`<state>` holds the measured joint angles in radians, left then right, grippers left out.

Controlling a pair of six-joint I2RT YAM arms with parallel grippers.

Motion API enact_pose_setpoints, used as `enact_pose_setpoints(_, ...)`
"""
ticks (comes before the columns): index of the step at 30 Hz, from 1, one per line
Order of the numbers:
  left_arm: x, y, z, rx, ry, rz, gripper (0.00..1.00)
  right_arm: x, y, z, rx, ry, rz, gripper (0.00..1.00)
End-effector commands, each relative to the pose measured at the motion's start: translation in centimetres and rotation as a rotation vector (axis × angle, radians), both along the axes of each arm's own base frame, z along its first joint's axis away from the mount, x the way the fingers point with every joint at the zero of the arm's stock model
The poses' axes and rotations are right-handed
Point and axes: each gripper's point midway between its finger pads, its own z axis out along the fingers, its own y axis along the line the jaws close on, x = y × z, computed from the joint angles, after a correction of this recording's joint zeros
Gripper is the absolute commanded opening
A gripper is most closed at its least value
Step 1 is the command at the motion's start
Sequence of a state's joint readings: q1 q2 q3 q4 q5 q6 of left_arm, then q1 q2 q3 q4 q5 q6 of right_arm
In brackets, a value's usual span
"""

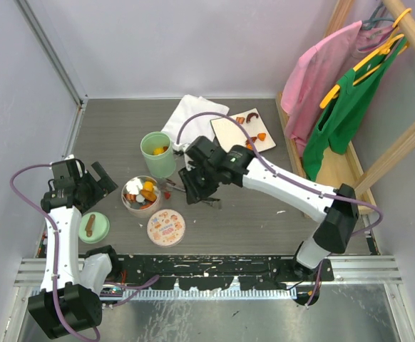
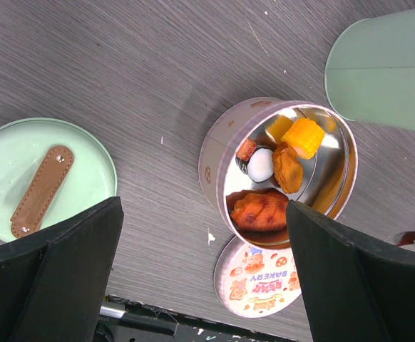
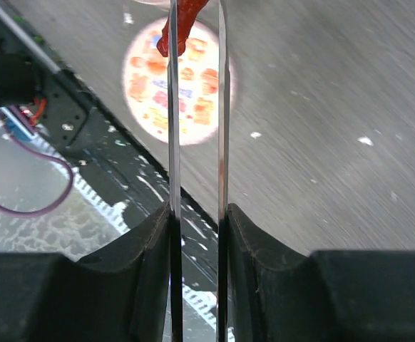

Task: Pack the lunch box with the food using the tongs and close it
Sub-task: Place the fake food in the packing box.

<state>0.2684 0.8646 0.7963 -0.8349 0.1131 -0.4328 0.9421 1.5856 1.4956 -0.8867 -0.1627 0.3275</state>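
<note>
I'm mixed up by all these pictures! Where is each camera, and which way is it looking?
Top external: high behind the robot, looking down at the table; left arm and right arm show.
Left wrist: on the left arm, looking down into the food tin; its open left gripper frames the bottom.
Right wrist: looks along the tongs, squeezed by the right gripper, toward the printed lid.
Shared: both wrist views show that printed lid.

dark grey worktop (image 1: 264, 214) holding a round food tin (image 1: 125, 198), printed lid (image 1: 166, 226), mint-green lid (image 1: 102, 230), green cup (image 1: 157, 159), white cloth (image 1: 190, 114) and a small board (image 1: 229, 132).
</note>
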Motion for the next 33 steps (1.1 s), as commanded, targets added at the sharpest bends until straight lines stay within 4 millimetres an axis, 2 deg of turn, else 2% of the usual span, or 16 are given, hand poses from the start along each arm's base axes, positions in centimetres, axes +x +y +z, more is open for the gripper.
enact_pose_setpoints(1, 0.9, 0.0, 1.2, 0.006, -0.054, -0.016, 0.98, -0.5, 5.6, 2.7, 0.114, -0.053, 0.045, 0.33)
enact_pose_setpoints(9, 0.9, 0.0, 1.3, 0.011, -0.059, -0.013, 0.98, 0.4, 9.5, 1.1, 0.006, -0.123, 0.084, 0.33)
enact_pose_setpoints(14, 0.8, 0.2, 1.5, 0.023, -0.064, -0.005, 0.98, 2.3, 11.1, -0.4, -0.066, -0.167, 0.074, 0.34)
enact_pose_setpoints(20, 0.8, 0.2, 1.5, 0.023, -0.069, -0.008, 0.98, 3.2, 12.4, -1.8, -0.092, -0.174, 0.083, 0.36)
enact_pose_setpoints(28, 0.8, 0.1, 1.5, 0.019, -0.071, -0.007, 0.98, 2.8, 13.7, -1.1, -0.026, -0.158, 0.105, 0.42)
enact_pose_setpoints(33, 0.8, 0.0, 1.6, 0.009, -0.069, -0.004, 0.98, 3.0, 13.7, 0.0, -0.004, -0.177, 0.093, 0.48)
